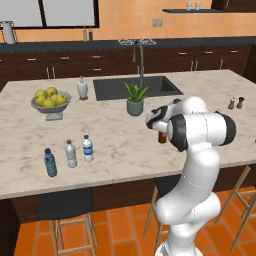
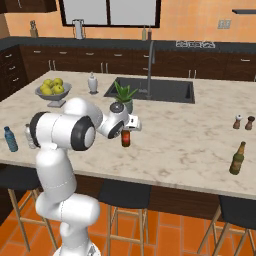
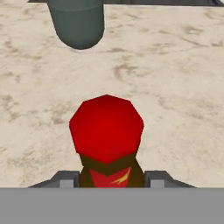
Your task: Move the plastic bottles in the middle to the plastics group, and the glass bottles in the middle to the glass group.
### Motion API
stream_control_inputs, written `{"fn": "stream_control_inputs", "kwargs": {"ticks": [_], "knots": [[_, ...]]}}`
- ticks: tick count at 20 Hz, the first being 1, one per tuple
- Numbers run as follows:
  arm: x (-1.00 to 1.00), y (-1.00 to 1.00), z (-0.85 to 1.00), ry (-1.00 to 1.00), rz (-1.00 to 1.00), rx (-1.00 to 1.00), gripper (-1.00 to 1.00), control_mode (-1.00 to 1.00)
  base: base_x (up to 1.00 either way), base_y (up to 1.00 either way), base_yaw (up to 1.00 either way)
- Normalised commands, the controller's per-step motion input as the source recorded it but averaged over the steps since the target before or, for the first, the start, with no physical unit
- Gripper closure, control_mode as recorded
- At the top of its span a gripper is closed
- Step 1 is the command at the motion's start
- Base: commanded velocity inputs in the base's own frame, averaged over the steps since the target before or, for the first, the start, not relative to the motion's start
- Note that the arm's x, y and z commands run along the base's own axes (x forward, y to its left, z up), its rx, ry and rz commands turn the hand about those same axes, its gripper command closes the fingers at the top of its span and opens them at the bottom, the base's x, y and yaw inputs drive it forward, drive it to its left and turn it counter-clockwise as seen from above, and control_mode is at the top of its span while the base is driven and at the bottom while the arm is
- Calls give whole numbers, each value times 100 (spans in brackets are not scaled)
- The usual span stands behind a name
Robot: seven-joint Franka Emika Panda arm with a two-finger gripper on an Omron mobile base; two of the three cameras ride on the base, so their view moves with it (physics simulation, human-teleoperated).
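Observation:
A red-brown glass bottle with a red top stands on the island counter, close to the potted plant. My gripper comes down over it, and its fingertips press the bottle's neck from both sides. An olive-brown bottle stands near the counter's right front edge. Two tiny bottles stand at the far right. At the left front, a blue bottle, a grey-clear bottle and a blue-labelled clear bottle stand in a row.
A potted plant stands just behind the gripper, with the sink and faucet beyond it. A bowl of apples and a white vase stand at the back left. Stools are tucked under the counter's front edge.

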Motion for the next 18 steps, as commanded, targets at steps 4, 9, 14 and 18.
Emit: {"fn": "stream_control_inputs", "kwargs": {"ticks": [4,9,14,18], "knots": [[-24,-26,32,-6,-14,0,100,-100,0,0,0],[-23,-79,28,-4,-28,0,100,-100,0,0,0],[-9,-99,25,0,-33,0,100,-100,0,0,0],[-5,-100,26,0,-32,0,100,-100,0,0,0]]}}
